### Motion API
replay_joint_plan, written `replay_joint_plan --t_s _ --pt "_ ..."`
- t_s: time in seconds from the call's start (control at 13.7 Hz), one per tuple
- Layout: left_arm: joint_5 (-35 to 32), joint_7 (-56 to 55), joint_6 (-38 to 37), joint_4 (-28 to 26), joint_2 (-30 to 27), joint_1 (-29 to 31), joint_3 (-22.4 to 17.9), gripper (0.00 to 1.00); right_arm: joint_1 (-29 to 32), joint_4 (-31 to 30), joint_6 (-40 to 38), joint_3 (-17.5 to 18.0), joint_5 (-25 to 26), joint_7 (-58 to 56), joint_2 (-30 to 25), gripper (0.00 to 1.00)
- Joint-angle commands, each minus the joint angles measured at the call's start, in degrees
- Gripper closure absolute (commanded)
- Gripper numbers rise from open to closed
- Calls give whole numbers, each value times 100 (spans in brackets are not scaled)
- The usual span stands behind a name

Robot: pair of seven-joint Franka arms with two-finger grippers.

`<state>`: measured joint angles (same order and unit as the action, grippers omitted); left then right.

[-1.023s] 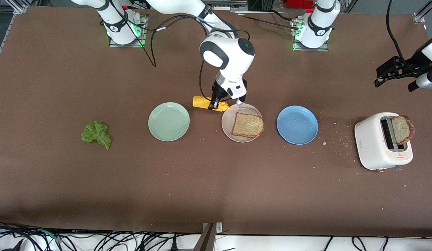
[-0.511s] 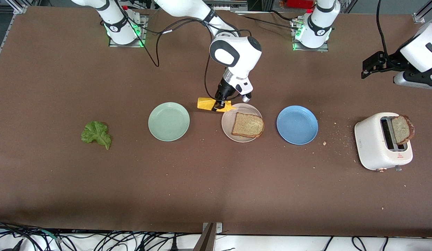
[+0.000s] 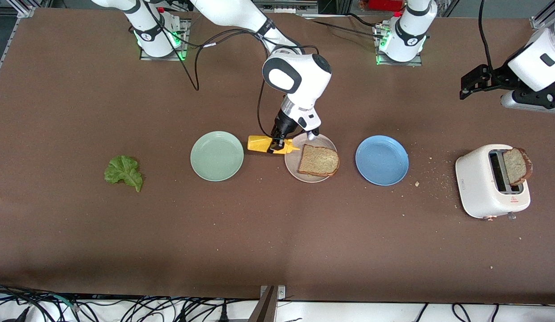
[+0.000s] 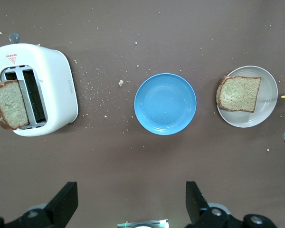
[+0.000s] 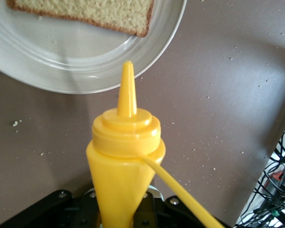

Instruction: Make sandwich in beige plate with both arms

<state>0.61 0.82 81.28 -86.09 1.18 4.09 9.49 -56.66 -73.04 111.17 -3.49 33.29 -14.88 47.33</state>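
1. The brown table (image 3: 277, 241) fills the front view; cables hang along its edge nearest the front camera, and crumbs lie near the white toaster (image 3: 491, 181) at the left arm's end.
2. The right gripper (image 3: 276, 145) is clamped on a yellow squeeze bottle (image 3: 264, 144), held lying level, long axis along the table's length, nozzle pointing at the beige plate (image 3: 310, 176).
3. That plate sits mid-table between the mint-green plate (image 3: 216, 156) and blue plate (image 3: 382, 160), carrying one bread slice (image 3: 318, 160).
4. Another slice (image 3: 517, 166) stands in the toaster.
5. The left gripper (image 4: 128, 204) waits with jaws wide, over the table near its edge at the left arm's end.
6. The lettuce leaf (image 3: 124, 172) lies toward the right arm's end.
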Motion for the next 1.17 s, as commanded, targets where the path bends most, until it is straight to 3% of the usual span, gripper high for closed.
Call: replay_joint_plan --t_s 0.0,0.29,0.51,0.73,1.1 --pt "80 -82 -7 13 22 4 26 0 208 456 185 15 -628 -357 74 100" --pt "80 -21 2 22 22 4 18 0 787 -50 335 68 -1709 -366 -643 100" --pt "123 -12 2 22 22 74 -9 0 1208 -683 318 77 -2964 -488 -1330 100" --pt "124 -21 2 22 22 30 0 0 2094 -1351 335 358 -3906 -1444 -1796 100" --pt "141 -21 2 22 93 4 9 0 3457 -2460 48 358 -6366 -4034 -2588 100"
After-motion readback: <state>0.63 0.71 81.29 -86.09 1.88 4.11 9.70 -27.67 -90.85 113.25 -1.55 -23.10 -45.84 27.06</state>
